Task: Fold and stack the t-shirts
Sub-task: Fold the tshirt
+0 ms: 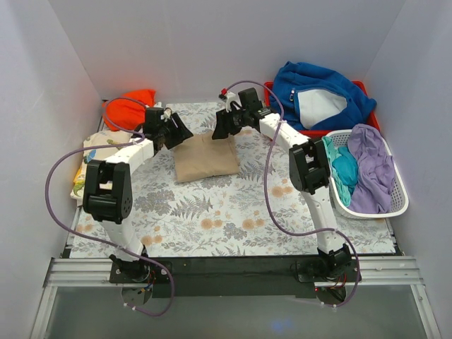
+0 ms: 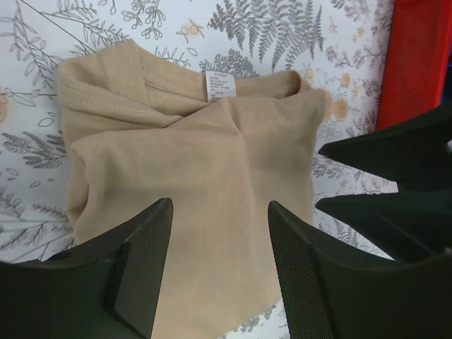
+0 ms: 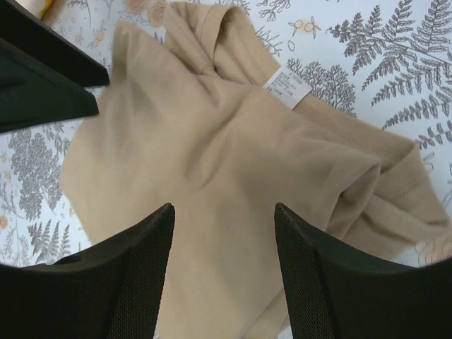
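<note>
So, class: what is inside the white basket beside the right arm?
The white basket holds a teal cloth and a lilac cloth; anything beneath them is covered.

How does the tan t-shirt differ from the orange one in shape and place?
The tan t-shirt is folded into a flat packet in the middle; the orange t-shirt lies bunched in the far left corner. The tan t-shirt lies below the left gripper and right gripper; the orange t-shirt lies under neither. Both are plain cloth, unheld.
</note>
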Controlling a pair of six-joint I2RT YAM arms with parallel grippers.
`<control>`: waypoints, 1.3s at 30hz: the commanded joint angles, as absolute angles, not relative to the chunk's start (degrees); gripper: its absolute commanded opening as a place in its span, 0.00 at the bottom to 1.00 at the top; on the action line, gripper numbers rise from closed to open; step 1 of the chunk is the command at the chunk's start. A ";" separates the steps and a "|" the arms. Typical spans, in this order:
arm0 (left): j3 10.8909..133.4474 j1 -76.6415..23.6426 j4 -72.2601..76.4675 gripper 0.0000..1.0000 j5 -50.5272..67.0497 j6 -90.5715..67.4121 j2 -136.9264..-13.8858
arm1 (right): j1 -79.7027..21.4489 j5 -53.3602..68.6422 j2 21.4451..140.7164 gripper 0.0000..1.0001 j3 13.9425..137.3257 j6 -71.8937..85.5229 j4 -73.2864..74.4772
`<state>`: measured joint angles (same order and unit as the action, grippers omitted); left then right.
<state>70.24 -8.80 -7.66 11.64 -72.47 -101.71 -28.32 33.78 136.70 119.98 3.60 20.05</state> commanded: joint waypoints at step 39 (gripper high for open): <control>73.65 -5.98 0.26 0.55 11.77 -67.85 -107.40 | -23.12 20.65 132.36 0.72 112.67 2.37 11.25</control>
